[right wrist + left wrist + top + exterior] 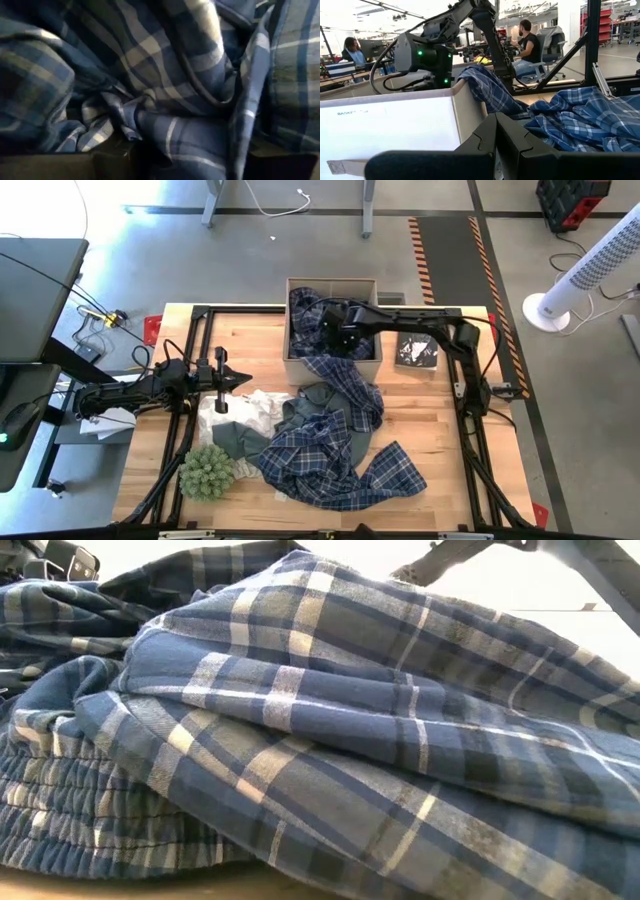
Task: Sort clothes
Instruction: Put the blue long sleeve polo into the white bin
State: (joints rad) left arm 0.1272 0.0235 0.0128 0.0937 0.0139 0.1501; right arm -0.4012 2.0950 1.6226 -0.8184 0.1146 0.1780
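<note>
A blue-and-white plaid garment [335, 435] lies partly in the cardboard box [370, 365]. It trails over the box's near wall and across the table. It fills the low view [330, 740]. My right gripper [328, 332] is down in the box, part open in the plaid cloth [195, 145]. My left gripper [238, 380] is shut and empty at the table's left, above the white garment [245, 408]; its fingers [496, 145] point toward the box. Dark green garments [322, 402] lie under the plaid one. My right gripper has a bunched fold of the plaid garment [190, 150] between its two fingers [280, 160], in several layers. It comes from above, inside the box. The cloth rises above the box wall [475, 80] beside the gripper, and the rest lies slack on the table.
A spiky green plant ball [207, 470] sits at the table's near left. A black book [416, 351] lies to the right of the box. Another grey-green garment [238, 440] lies near the ball. People sit at desks in the room beyond [525, 40].
</note>
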